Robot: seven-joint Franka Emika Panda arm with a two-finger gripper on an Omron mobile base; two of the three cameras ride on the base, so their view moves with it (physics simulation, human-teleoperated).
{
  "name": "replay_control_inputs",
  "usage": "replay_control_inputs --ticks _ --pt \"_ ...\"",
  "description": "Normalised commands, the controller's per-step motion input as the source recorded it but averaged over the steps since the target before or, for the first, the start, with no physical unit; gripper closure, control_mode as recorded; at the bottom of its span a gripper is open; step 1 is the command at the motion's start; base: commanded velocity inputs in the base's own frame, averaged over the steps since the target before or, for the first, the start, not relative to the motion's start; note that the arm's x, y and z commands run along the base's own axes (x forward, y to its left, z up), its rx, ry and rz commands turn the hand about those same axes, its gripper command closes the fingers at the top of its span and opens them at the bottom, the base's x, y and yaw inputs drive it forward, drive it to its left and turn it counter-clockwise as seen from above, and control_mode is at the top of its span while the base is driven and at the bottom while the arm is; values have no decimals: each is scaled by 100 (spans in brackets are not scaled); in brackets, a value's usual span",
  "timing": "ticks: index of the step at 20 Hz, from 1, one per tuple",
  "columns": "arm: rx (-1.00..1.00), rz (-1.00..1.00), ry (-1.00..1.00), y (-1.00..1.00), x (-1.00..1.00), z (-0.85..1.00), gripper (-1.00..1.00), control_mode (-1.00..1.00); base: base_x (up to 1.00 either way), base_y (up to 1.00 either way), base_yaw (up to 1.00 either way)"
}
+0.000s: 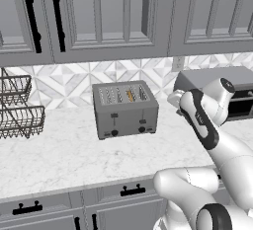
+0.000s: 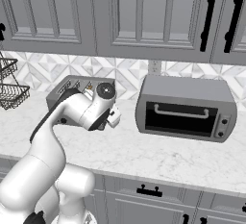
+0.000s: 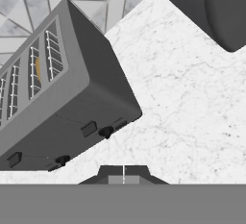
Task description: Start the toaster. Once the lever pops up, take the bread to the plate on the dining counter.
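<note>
Two rear base views flanking the toaster [image 1: 125, 109] (shared), hand view close above.

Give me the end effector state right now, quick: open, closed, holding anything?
End effector: closed, holding nothing, off to the side of the toaster and not touching it.

We see the toaster [image 1: 125, 109] on the counter [image 1: 59, 155], set back near the rear edge by the wall. In one of its top slots sits the bread [image 1: 130, 95]. To its right, also along the rear edge, stands the oven box [image 2: 185, 107]. Wire baskets [image 1: 17, 108] sit at the counter's left end. Our gripper [image 3: 123, 175] hovers above the counter between toaster and oven box, nearer the front.
</note>
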Motion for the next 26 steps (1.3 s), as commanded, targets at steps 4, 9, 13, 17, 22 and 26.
replay_control_inputs --ticks 4,9,13,17,22,26 --pt "0 0 0 0 0 0 100 -100 0 0 0" --pt "0 0 0 0 0 0 100 -100 0 0 0" --pt "0 0 0 0 0 0 100 -100 0 0 0" --pt "0 0 0 0 0 0 100 -100 0 0 0" --pt "0 0 0 0 0 0 100 -100 0 0 0" --pt "0 0 0 0 0 0 100 -100 0 0 0"
